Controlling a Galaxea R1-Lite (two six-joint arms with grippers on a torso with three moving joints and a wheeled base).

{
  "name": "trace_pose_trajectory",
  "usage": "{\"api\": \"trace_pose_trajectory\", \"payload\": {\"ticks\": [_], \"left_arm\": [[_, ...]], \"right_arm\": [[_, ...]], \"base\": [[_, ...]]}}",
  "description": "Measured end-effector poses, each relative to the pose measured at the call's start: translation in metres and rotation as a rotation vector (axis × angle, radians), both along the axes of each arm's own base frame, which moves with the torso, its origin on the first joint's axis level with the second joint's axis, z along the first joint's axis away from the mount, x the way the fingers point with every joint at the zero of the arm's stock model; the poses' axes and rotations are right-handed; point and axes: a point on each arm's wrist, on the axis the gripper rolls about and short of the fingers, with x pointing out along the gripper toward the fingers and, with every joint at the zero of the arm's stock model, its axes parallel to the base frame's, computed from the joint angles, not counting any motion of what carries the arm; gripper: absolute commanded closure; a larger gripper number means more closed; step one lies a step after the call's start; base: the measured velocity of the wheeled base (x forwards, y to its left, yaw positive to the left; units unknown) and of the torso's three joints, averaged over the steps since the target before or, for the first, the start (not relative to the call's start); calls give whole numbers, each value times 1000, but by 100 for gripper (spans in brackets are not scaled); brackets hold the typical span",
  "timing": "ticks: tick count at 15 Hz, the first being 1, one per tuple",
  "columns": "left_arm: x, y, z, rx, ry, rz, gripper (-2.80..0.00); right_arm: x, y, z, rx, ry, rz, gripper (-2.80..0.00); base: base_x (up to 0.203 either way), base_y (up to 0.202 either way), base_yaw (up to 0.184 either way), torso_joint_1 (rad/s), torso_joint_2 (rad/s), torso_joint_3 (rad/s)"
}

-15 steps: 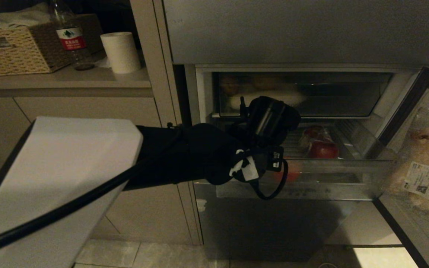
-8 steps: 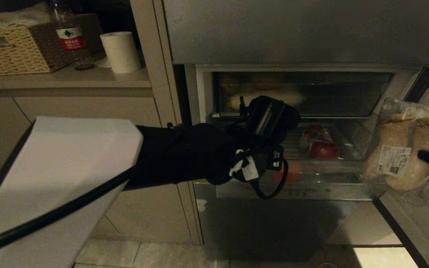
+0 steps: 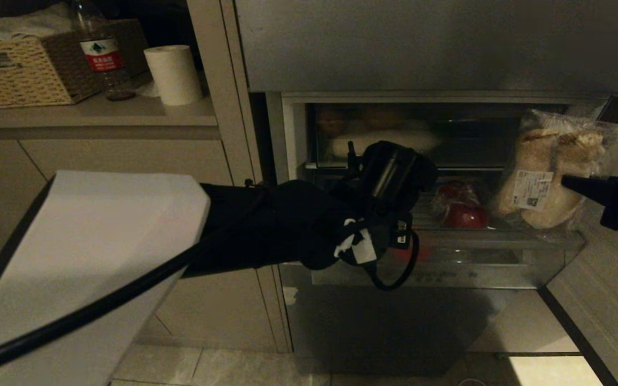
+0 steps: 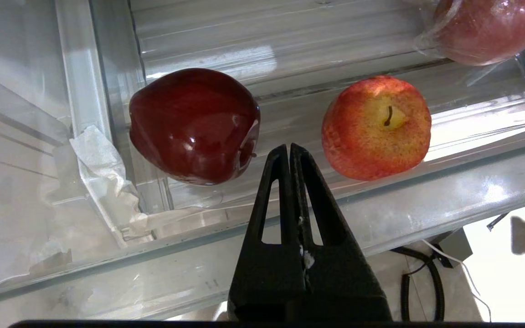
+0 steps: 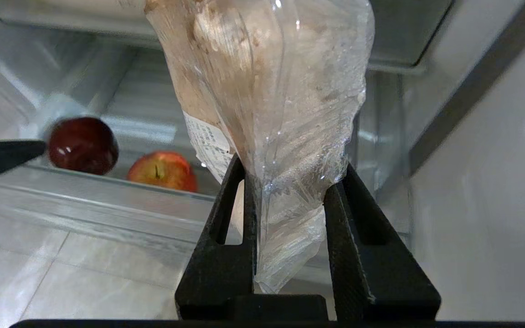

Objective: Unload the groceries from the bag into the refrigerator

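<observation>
On the left counter stand a woven basket (image 3: 16,69), a clear water bottle with red label (image 3: 100,51) and a white paper roll (image 3: 174,74). The left gripper (image 4: 290,152) hovers with fingers pressed together, empty, over the open grey-steel refrigerator's (image 3: 438,48) clear drawer (image 3: 448,257), above a dark red apple (image 4: 194,125) and a red-yellow apple (image 4: 376,127). The right gripper (image 5: 290,182) clamps a clear plastic pack of pale beige lumps (image 3: 547,171) at the drawer's right end.

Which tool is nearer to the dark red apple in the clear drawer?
Left. The left tool, shut, hangs just in front of the dark red apple; the right tool holds a clear food pack farther off.
</observation>
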Motion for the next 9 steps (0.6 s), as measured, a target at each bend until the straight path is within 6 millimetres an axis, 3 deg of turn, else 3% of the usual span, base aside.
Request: {"api": "trace_pose_trajectory", "payload": {"ticks": [6, 7, 9], "left_arm": [[-3, 5, 14, -28, -34, 29, 0], [-4, 7, 18, -36, -40, 30, 0], [-6, 10, 25, -47, -48, 31, 0]], "right_arm": [[21, 6, -12, -2, 58, 22, 0], [23, 7, -13, -4, 58, 27, -280], [29, 9, -14, -35, 41, 40, -280]], "base": [[0, 0, 0, 0, 0, 0], [0, 0, 0, 0, 0, 0], [0, 0, 0, 0, 0, 0]]}}
